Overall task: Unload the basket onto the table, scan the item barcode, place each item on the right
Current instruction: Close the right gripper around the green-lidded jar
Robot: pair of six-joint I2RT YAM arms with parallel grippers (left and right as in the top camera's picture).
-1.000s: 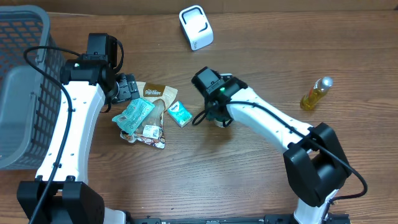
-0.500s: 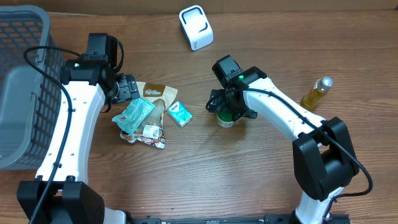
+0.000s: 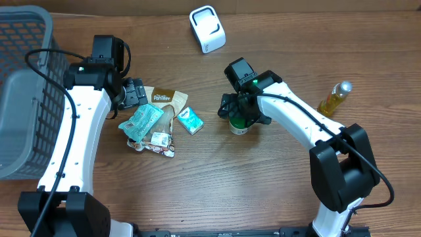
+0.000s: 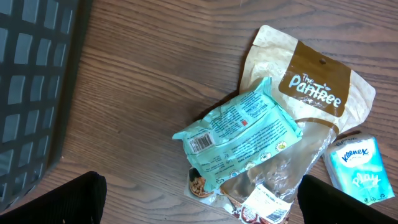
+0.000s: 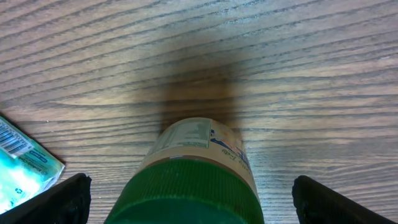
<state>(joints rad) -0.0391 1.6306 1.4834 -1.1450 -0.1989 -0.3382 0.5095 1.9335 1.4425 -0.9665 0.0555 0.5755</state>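
Observation:
A small jar with a green lid [image 3: 238,124] stands upright on the wooden table, and my right gripper [image 3: 242,112] hovers directly over it. In the right wrist view the green lid [image 5: 189,193] fills the space between the fingers [image 5: 65,199], which stand wide apart and clear of its sides; the right gripper [image 5: 199,202] is open. The white barcode scanner [image 3: 207,29] stands at the back of the table. My left gripper [image 4: 202,202] is open above a pile of packets, with a teal packet [image 4: 239,134] showing its barcode on top.
The pile also holds a brown Pantree pouch [image 3: 164,99] with a clear window, with a Kleenex tissue pack [image 3: 189,120] beside it. A dark mesh basket [image 3: 20,99] fills the left side. A bottle of yellow liquid [image 3: 333,99] stands at the right.
My right arm has shifted right, and its gripper has opened and let go of the jar, which now stands on the table. The left arm has not moved.

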